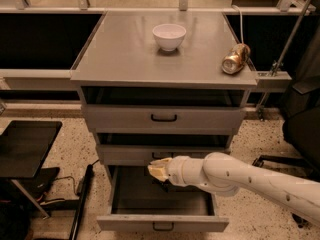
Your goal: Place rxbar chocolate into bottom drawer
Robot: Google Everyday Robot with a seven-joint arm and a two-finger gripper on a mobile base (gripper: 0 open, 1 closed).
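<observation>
The gripper (159,170) hangs over the open bottom drawer (162,223), straight below it; no rxbar chocolate shows, and its grasp cannot be told.

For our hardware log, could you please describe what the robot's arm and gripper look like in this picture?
The arm is a smooth, off-white tube of rounded segments, thickest at a bulbous joint, with small dark dots along its shell. No loose cables or labels show. A ringed white wrist leads to the gripper, a pale yellowish-tan tip, above the open bottom drawer.
</observation>
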